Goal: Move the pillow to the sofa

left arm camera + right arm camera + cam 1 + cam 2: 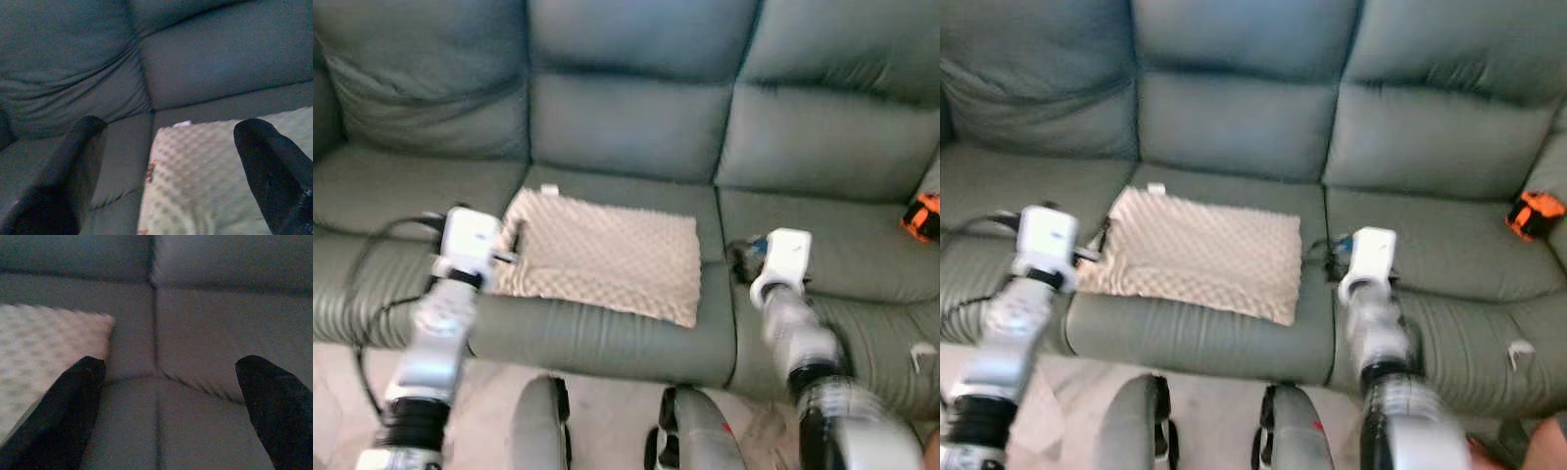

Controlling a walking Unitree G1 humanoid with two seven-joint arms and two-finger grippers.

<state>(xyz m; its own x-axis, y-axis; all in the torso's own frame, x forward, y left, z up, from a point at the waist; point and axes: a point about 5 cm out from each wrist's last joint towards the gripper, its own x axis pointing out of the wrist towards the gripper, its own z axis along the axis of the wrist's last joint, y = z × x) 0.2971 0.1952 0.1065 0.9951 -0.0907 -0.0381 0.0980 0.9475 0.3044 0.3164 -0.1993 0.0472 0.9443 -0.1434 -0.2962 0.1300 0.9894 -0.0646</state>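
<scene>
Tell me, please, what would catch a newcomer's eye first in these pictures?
The beige dimpled pillow lies flat on the middle seat of the grey-green leather sofa. The left gripper hangs open at the pillow's left end, and the right gripper is open over the seat seam just right of it. An orange object sits at the sofa's far right.

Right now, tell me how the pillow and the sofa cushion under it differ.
Colour: the pillow is pale beige; the seat cushion is grey-green.
Surface: the pillow is dimpled all over; the seat cushion is smooth, leather-like, with a few creases.
Size: the pillow covers part of the seat cushion, which shows in front of and behind it.
Both lie flat, roughly rectangular.
</scene>
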